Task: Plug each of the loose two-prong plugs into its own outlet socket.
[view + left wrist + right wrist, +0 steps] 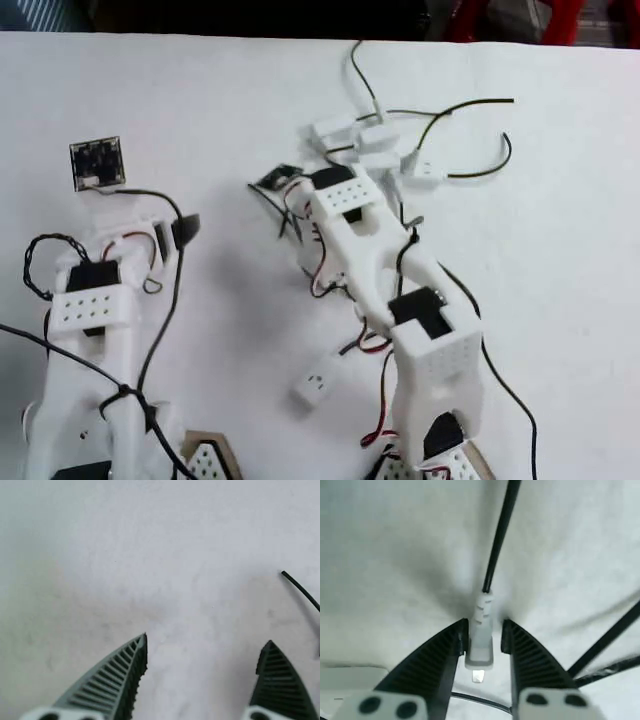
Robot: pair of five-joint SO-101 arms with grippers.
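Plug [480, 640], white and two-pronged, sits between the jaws of the right gripper [485, 623], which are drawn in narrow and stand around it without gripping it, with a metal prong showing at the end nearest the wrist and its black cord [497, 540] running straight away over the white table [560, 250]. From the high view, the right arm stretches out to the far middle of the table, its wrist over a cluster of white connector pieces [378, 140] whose dark cords curl off toward the far edge; which of these is plug and which is outlet cannot be told from here. A separate white socket block [315, 385], its face dotted with small holes, lies well apart from that cluster, on the near side of the table just beside the right arm's base. The left gripper [207, 640] hangs over bare table with its jaws spread wide and nothing between them, and the end of a black cable [300, 587] lies off to one side of it. In the high view the left gripper [185, 232] is well apart from the plugs, with a small black square board [97, 162] on the table beyond it.
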